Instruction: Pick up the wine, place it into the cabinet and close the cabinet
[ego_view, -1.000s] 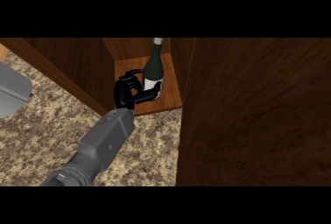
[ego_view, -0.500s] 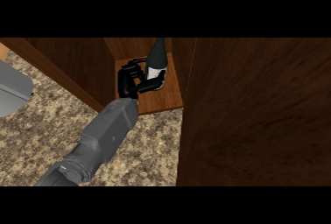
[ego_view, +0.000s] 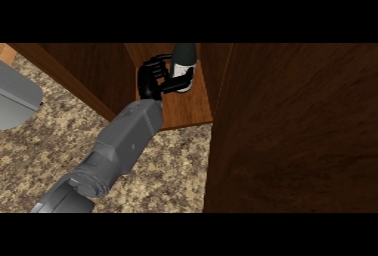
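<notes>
Gripping one wine bottle (ego_view: 182, 67), one robot hand (ego_view: 155, 80) reaches inside one cabinet (ego_view: 295, 125).

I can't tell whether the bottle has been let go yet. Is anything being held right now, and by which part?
Yes: the left robot hand is curled round the wine bottle, gripping its lower body, inside the cabinet.

You are looking down at the cabinet (ego_view: 184, 107), whose floor sits at the upper middle of the view. The wine (ego_view: 182, 67) stands upright inside the cabinet, toward its back. Your left hand (ego_view: 153, 80) is inside the cabinet too, just left of the wine, fingers curled round it. The cabinet door (ego_view: 295, 130) stands open on the cabinet's right. The bench (ego_view: 44, 145) spreads in front of and left of the cabinet. A rounded grey object lies far left of it.
</notes>
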